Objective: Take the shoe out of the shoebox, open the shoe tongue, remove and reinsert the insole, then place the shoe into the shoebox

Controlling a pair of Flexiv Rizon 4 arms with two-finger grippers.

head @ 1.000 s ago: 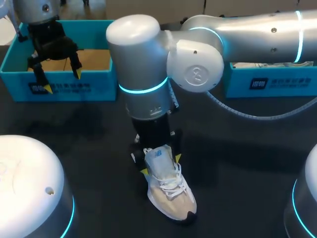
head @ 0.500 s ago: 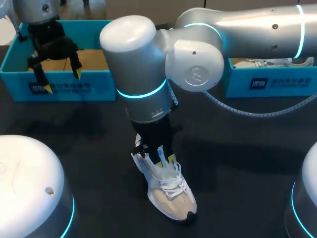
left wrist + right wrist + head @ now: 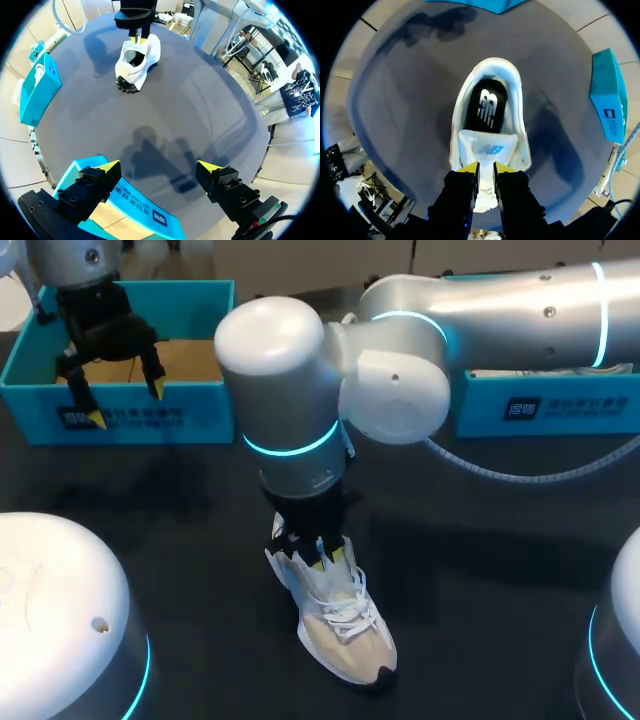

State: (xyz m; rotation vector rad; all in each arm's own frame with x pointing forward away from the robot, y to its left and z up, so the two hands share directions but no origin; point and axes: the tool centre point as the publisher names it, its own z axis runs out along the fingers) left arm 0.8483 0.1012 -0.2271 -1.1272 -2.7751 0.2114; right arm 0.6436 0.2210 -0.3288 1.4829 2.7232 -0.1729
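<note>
Head, L-wrist and R-wrist views. White-and-beige shoe [image 3: 348, 630] stands on its sole near the middle of the dark table [image 3: 500, 570], toe toward the robot, well apart from both boxes. R gripper [image 3: 322, 555] is at the shoe's mouth, pointing down. Its fingers are almost together, w/ the white tongue [image 3: 486, 145] pinched between them from two sides. The tongue leans toward the laces, so the opening is exposed and the black insole [image 3: 486, 107] shows inside, lying in the heel. L gripper [image 3: 127, 403] hangs over the front wall of the teal shoebox [image 3: 205, 410] at the table's far left. Its fingers are spread wide, w/ nothing held. A second teal box [image 3: 540, 405] sits at the far right, partly behind the R arm.
</note>
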